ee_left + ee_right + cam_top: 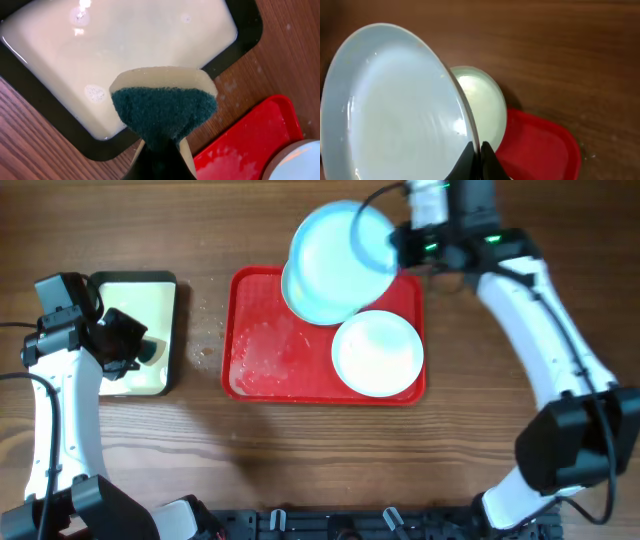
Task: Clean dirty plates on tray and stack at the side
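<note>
The right gripper (pixel 477 150) pinches the rim of a light blue plate (pixel 395 110), holding it tilted in the air over the far edge of the red tray (pixel 260 370), above a second plate (pixel 487 107). The white plate (pixel 378 352) lies on the tray. The left gripper (pixel 145 350) clamps a sponge (pixel 165 107) over the cream pan (pixel 150 40).

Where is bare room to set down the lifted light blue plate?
Free: the left half of the red rectangular plastic tray, beside the white round plate; also the brown wooden table to the right of the tray. Crowded: the tray's right half, holding the white plate and a second light blue round plate.
</note>
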